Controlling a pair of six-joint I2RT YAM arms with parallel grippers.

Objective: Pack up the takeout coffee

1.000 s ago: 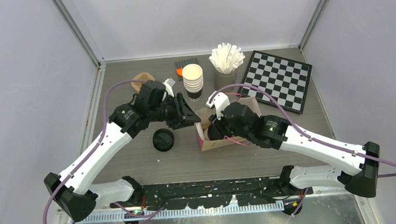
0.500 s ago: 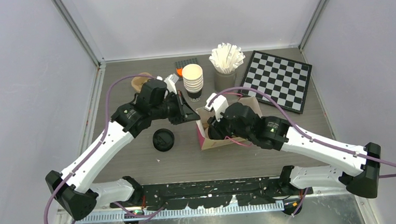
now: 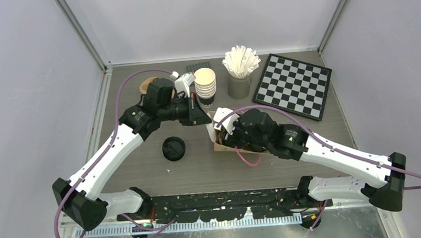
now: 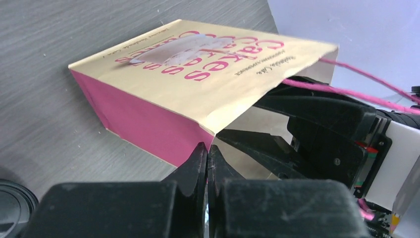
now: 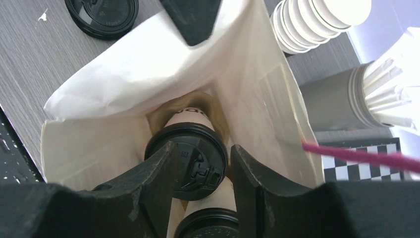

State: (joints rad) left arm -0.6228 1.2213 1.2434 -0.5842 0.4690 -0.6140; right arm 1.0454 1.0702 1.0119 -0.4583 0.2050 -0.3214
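A cream and pink paper bag (image 3: 218,142) (image 4: 148,89) lies between the two arms. My left gripper (image 3: 201,118) (image 4: 207,147) is shut on the corner of the bag's mouth edge. My right gripper (image 5: 203,146) reaches into the bag (image 5: 114,84) with its jaws apart. Two takeout coffees rest inside, cream cups with black lids. One coffee (image 5: 190,161) sits just beyond the fingertips, its lid partly hidden behind the left finger (image 5: 158,173). The lid of the other coffee (image 5: 208,225) shows at the bottom edge. In the top view the right wrist covers the bag's mouth.
A loose black lid (image 3: 173,148) (image 5: 101,17) lies on the table left of the bag. Behind the bag stand a stack of lidless cups (image 3: 205,86) (image 5: 317,20) and a grey holder of white sticks (image 3: 239,67). A checkerboard (image 3: 292,85) lies at the back right.
My left gripper closed on the bag's edge and moved slightly toward the back of the table. The bag's mouth shifted with it. My right gripper stayed in the bag, its jaws a little wider.
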